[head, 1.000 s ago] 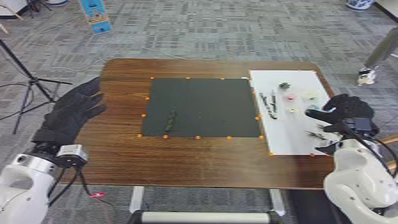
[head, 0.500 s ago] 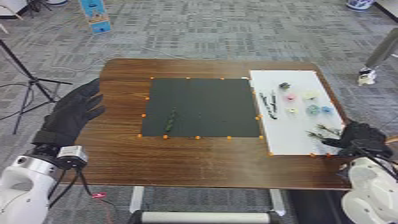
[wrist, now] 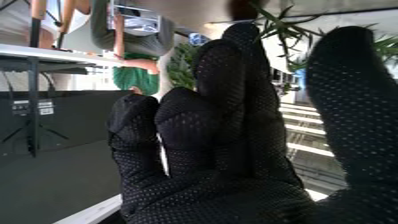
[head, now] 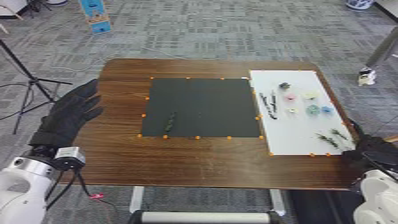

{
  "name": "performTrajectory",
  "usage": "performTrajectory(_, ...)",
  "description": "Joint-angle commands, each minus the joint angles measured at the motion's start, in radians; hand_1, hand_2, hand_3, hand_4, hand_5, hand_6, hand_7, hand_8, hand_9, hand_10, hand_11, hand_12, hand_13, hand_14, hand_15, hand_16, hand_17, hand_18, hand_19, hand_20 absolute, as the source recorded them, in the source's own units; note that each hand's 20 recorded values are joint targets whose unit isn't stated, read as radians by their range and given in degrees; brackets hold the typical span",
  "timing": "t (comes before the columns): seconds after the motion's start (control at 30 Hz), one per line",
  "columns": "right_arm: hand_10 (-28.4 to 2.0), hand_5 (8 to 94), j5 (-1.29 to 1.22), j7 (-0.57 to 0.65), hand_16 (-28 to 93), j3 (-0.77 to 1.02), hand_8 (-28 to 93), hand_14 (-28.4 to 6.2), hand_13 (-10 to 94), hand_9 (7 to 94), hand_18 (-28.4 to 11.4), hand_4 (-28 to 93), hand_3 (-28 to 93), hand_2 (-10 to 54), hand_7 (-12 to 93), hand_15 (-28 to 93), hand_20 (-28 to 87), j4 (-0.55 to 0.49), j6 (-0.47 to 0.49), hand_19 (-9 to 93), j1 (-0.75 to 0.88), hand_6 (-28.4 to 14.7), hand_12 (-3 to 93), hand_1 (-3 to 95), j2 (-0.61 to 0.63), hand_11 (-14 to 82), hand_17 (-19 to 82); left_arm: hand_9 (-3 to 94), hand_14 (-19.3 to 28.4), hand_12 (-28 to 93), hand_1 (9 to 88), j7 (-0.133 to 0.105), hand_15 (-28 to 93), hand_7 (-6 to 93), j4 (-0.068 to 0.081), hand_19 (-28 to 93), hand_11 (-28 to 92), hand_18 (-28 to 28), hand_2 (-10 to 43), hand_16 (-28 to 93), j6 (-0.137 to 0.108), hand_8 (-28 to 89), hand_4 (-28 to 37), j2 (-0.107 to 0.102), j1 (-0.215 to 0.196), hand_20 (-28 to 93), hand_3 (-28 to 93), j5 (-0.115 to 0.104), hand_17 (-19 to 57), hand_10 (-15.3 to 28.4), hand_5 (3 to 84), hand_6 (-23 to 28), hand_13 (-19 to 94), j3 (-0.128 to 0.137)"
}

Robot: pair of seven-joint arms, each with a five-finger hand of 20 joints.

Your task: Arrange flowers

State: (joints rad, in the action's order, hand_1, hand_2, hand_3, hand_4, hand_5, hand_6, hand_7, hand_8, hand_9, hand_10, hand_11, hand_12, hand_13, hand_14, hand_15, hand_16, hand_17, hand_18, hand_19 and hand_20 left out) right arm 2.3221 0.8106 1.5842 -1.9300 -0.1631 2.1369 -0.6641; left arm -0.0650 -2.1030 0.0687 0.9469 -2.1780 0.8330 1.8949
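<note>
Flowers [head: 290,97], small, pink, cream and blue, lie spaced on a white rectangular sheet [head: 289,137], presumably for easy picking by the black-gloved right hand [wrist: 222,197], thumb and fingers apart

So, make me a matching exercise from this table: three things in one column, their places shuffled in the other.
1. pink flower
2. lone dark green stem
3. left hand

A. on the black mat
B. by the left side of the table
C. on the white sheet

Right pairs: 1-C, 2-A, 3-B
</note>
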Motion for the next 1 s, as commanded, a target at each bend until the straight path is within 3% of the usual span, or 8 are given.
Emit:
performTrajectory(0.03, -9.5, 70.4, -0.018, -0.028, 44, -0.086, 14, -7.8, 71, 77.5, -20.1, -28, 73, -9.5, 41, 77, 46, 0.016, 0.015, 91, -0.065, -0.8, 55.0, 49.2, -0.006, 44.1, 40, 15.8, 10.3, 17, 32.0, 0.004, 12, 17.4, -0.006, 36, 11, 14.5, -9.5, 5, 0.009, -10, -28.3, 0.006, -0.008, 8, 57, -0.009, -8.0, 8.0, 22.8, 1.5, 12, 0.0)
performTrajectory(0.3, -9.4, 68.9, -0.019, -0.055, 46, -0.122, 27, -8.7, 73, 78.5, -21.1, -15, 80, -9.5, 48, 81, 50, 0.031, -0.03, 93, -0.095, 0.5, 59.9, 44.2, -0.001, 48.9, 41, 15.8, 10.3, 17, 31.7, 0.007, 12, 17.1, -0.007, 36, 11, 14.5, -9.5, 5, 0.006, -10, -28.3, 0.003, -0.012, 8, 57, -0.011, -8.1, 8.0, 22.8, 1.5, 12, 0.002)
performTrajectory(0.47, -9.8, 66.2, 0.007, -0.055, 47, -0.148, 33, -8.9, 74, 78.0, -21.3, -6, 81, -9.5, 53, 84, 54, 0.026, -0.112, 93, -0.155, 0.3, 60.3, 40.5, 0.012, 53.5, 42, 15.8, 10.2, 17, 31.5, 0.002, 12, 17.0, -0.019, 36, 11, 14.6, -9.5, 5, -0.002, -10, -28.3, 0.006, -0.033, 8, 58, -0.012, -8.2, 7.9, 22.9, 1.5, 12, 0.019)
performTrajectory(0.73, -8.6, 66.6, 0.006, -0.036, 47, -0.263, 34, -7.9, 77, 80.1, -21.2, -1, 82, -9.5, 56, 85, 58, -0.006, -0.173, 93, -0.372, 0.4, 59.5, 38.5, 0.011, 55.4, 46, 15.8, 10.2, 18, 31.2, 0.003, 12, 16.9, -0.025, 36, 11, 14.6, -9.5, 5, 0.005, -10, -28.3, 0.012, -0.04, 7, 58, -0.011, -8.2, 7.9, 22.9, 1.5, 12, 0.043)
performTrajectory(0.87, -8.5, 67.2, 0.0, -0.039, 47, -0.373, 36, -7.7, 78, 81.1, -21.2, 2, 82, -9.5, 55, 84, 59, -0.007, -0.199, 93, -0.513, 0.1, 60.0, 37.4, -0.027, 55.2, 47, 15.8, 10.2, 18, 31.0, -0.014, 12, 16.8, -0.035, 36, 11, 14.7, -9.5, 5, 0.001, -10, -28.3, 0.017, -0.06, 8, 59, -0.025, -8.3, 7.9, 22.9, 1.5, 12, 0.067)
performTrajectory(1.0, -8.5, 67.7, -0.01, -0.059, 48, -0.488, 37, -7.7, 78, 81.5, -21.1, 3, 83, -9.5, 55, 85, 61, 0.0, -0.216, 93, -0.644, -0.1, 61.0, 36.6, -0.084, 54.9, 48, 15.8, 10.2, 18, 30.7, -0.018, 11, 16.7, -0.034, 36, 11, 15.1, -9.5, 5, 0.001, -10, -28.3, 0.02, -0.053, 7, 59, -0.027, -8.5, 7.8, 22.9, 1.5, 12, 0.067)
